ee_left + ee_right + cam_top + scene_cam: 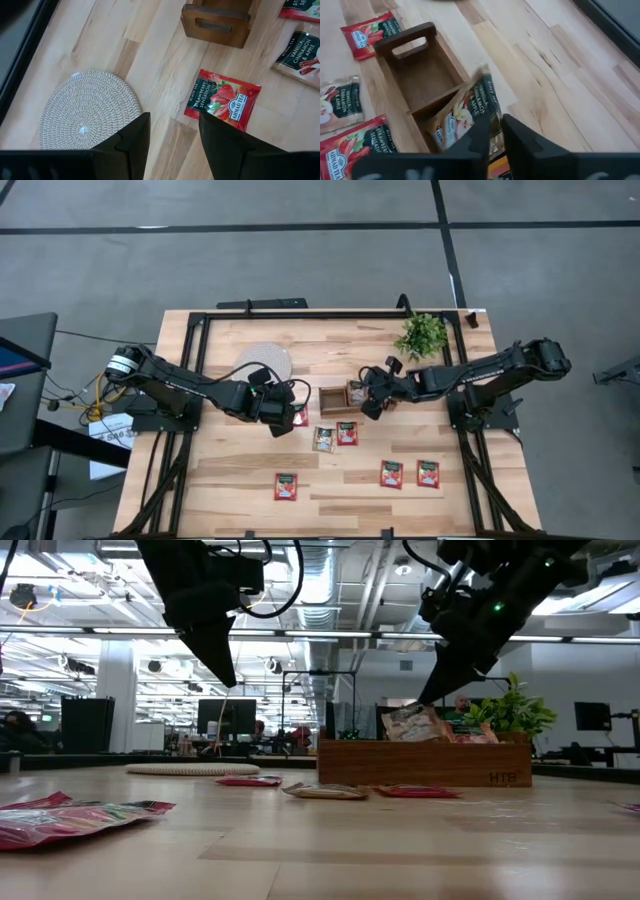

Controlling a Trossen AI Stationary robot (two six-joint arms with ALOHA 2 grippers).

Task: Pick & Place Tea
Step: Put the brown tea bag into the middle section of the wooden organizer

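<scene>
Pale wooden boards make up the table (240,480), which stands on a grey floor, and the level view looks past it into an open office with monitors and ceiling pipes. Near the table's middle sits the wooden tray (333,399), with a potted plant (422,335) toward two o'clock from it and a round woven mat (263,362) toward ten o'clock. The right gripper (493,131) hangs over the tray's end at three o'clock; its fingers stand only a sliver apart around the top edge of a pale tea sachet (465,116), which leans tilted in the tray's compartment, and whether they still pinch it or have just let go I cannot tell. Another orange-red packet shows beneath it in the same end of the tray. The left gripper (171,140) hovers off the table at about nine o'clock from the tray, fingers spread with nothing between them, just above a red strawberry sachet (222,98) lying flat beside the tray's handle end. Toward six o'clock from the tray lie a pale vanilla sachet (324,439) and a red one (347,433), just beside each other. Farther toward the near edge three more red sachets lie flat and well apart: one at seven o'clock (286,486), and two near each other at five o'clock (391,474) (428,473).
</scene>
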